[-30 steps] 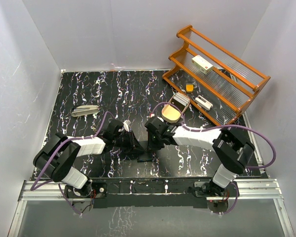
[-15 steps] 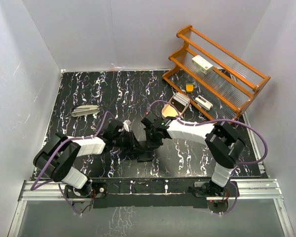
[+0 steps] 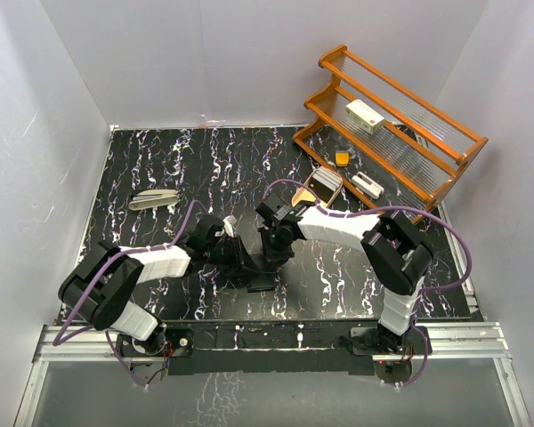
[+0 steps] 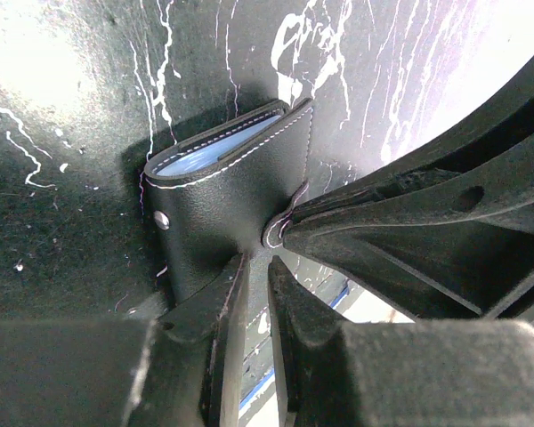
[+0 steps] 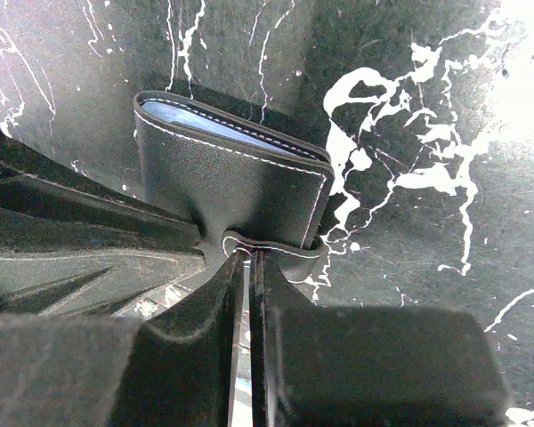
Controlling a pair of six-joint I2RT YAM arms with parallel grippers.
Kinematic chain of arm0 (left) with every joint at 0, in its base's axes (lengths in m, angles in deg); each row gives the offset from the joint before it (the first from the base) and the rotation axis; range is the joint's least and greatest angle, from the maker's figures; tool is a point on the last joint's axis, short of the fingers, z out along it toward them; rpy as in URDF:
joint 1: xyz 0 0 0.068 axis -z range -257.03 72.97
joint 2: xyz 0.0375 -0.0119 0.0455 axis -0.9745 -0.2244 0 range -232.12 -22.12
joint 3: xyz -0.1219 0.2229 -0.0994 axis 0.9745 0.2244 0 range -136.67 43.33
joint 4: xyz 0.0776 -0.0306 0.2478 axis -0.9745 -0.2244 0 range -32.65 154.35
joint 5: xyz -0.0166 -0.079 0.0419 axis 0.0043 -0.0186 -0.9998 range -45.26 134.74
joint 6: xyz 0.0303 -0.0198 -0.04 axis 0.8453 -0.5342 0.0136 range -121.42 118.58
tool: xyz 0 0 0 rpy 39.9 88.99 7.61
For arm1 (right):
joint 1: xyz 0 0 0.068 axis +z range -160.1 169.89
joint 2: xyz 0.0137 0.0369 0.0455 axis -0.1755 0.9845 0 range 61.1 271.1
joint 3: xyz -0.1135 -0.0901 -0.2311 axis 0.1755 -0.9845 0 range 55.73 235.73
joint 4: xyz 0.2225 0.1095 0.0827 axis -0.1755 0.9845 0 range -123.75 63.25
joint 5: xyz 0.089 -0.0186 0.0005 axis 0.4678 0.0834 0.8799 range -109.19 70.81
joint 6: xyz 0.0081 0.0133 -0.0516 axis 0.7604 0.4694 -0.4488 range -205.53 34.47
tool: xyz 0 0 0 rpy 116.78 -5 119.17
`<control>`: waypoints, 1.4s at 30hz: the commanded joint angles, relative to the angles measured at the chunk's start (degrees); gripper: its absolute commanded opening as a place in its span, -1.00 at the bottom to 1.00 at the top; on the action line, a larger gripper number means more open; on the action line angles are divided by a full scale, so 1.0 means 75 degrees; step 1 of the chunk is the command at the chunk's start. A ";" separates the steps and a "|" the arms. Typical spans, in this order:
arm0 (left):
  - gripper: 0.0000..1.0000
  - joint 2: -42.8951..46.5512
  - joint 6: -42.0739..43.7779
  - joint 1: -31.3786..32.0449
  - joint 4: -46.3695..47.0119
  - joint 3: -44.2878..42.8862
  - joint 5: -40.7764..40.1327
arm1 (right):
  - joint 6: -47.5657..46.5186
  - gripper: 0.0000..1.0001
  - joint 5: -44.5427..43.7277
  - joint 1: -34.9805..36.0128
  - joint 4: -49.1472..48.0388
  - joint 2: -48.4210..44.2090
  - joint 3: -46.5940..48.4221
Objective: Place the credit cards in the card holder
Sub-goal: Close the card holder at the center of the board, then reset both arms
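**Card holder** [image 4: 227, 200]: black, folded, toward 6 o'clock from the centre of the table [image 3: 160, 160] and caught between both grippers. Pale blue-grey shows inside its open far edge; card or lining, cannot tell.

**Left gripper** [image 4: 254, 271]: reaches in from 9 o'clock. The jaws are nearly closed, at the holder's middle, by the strap.

**Right gripper** [image 5: 247, 260]: reaches in from 2 o'clock. The jaws are all but touching, clamped on the holder's strap [image 5: 271, 247].

**Rack** [image 3: 400, 133]: wooden, at 2 o'clock, with a white box [image 3: 365, 116] on its shelf.

**Cream tray** [image 3: 313, 197]: at 1 o'clock, just beside the rack.

**Grey object** [image 3: 153, 198]: at 10 o'clock, well apart from the holder.
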 commanded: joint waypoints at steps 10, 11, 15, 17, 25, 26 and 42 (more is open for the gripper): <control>-0.31 0.1553 0.0580 0.0052 -0.2498 -0.0720 -0.1552 | -0.0327 -0.65 -0.1342 0.0132 -0.0373 -0.0392 -0.0118; -0.21 0.1738 0.0661 0.0052 -0.2767 -0.0837 -0.1745 | -0.0267 -0.59 -0.1374 0.0126 -0.0434 -0.0674 -0.0183; 0.00 0.2374 0.0969 0.0029 -0.3784 -0.1499 -0.2115 | -0.0064 -0.32 -0.1681 0.0132 -0.0519 -0.1867 -0.0325; 0.27 0.2686 0.1113 0.0023 -0.4337 -0.1878 -0.2284 | 0.0144 -0.19 -0.1954 0.0132 -0.0508 -0.2453 -0.0399; 0.97 0.3702 0.1712 0.0032 -0.6655 -0.3965 -0.3344 | 0.0336 0.54 -0.2694 0.0132 0.0016 -0.4413 -0.0445; 0.97 0.3734 0.1824 0.0029 -0.6959 -0.4287 -0.3527 | 0.0309 0.67 -0.2838 0.0132 0.0223 -0.4572 -0.0344; 0.97 0.5621 0.2050 0.0029 -0.6927 -0.4190 -0.3886 | 0.0481 0.96 -0.3569 0.0132 -0.0129 -0.6978 -0.0843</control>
